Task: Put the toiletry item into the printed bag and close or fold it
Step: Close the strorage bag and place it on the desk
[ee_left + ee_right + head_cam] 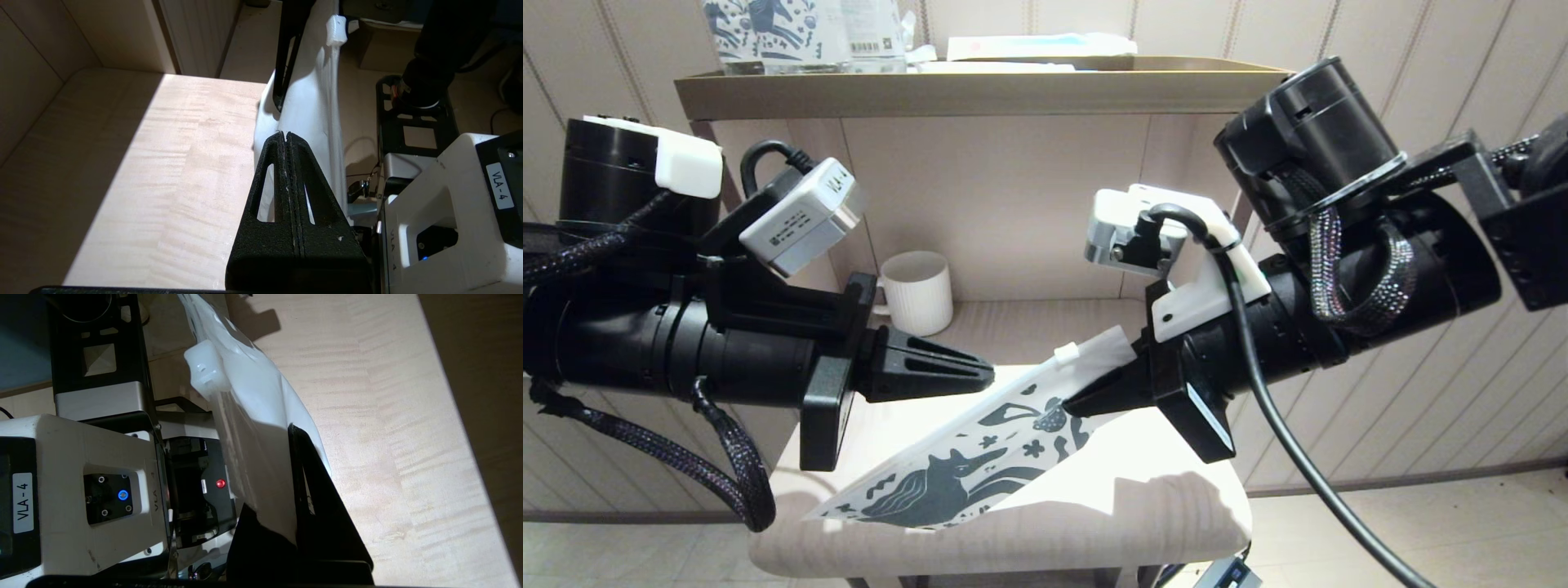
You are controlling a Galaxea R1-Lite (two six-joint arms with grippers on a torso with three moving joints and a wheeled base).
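Note:
The printed bag [964, 457] hangs tilted over the table, its lower left corner touching the surface. My right gripper [1066, 404] is shut on the bag's upper right end, just below the white slider tab [1066, 353]; in the right wrist view the film [253, 396] runs between the right gripper's [286, 430] fingers. My left gripper [990, 376] is shut with nothing in it, its tip beside the bag's upper edge. The left wrist view shows that gripper [284, 134] close to the bag [314, 106], with the slider tab [336, 30] beyond. The toiletry item is out of view.
A ribbed white mug [919, 290] stands at the back of the pale table [1160, 457], behind my left gripper. An upper shelf [980, 86] carries horse-printed packs [768, 24]. The table's front edge lies just below the bag.

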